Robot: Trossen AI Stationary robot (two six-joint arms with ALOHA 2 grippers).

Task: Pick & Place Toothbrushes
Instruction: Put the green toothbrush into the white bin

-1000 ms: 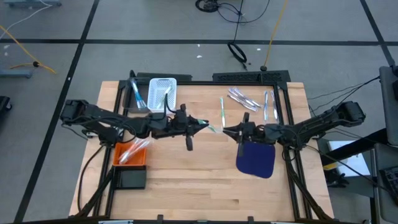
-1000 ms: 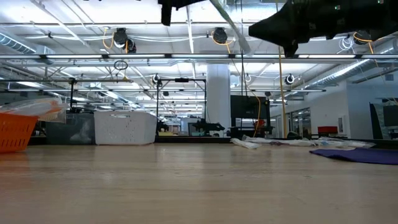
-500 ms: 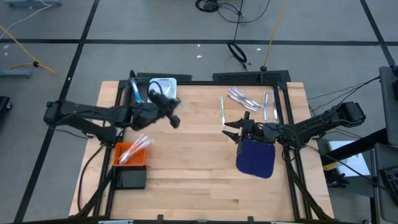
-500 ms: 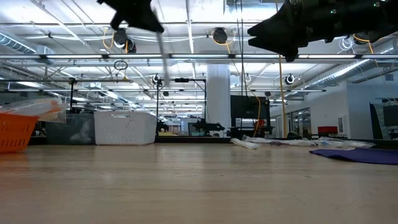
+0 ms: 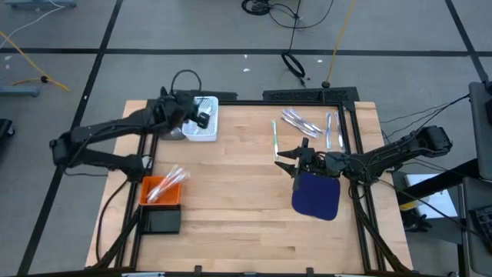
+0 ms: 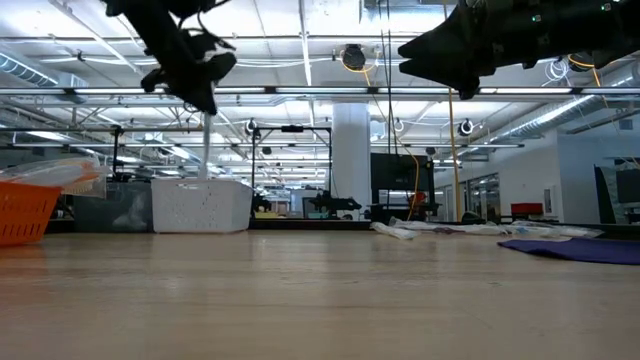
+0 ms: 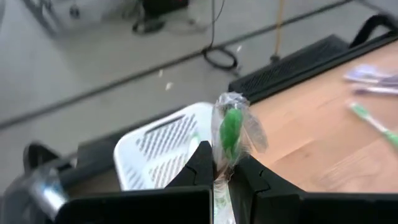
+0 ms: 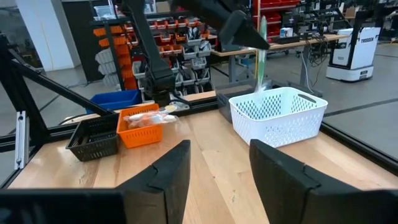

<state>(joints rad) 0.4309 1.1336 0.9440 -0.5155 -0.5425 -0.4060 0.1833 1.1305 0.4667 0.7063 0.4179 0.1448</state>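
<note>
Above white basket (image 5: pixel 202 119), left end effector (image 7: pixel 219 176) clamping green toothbrush (image 7: pixel 231 127)

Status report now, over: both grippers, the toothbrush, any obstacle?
Left gripper shut on green toothbrush, above white basket. Right gripper open, empty, over blue mat. Nothing seen blocking the basket.
</note>
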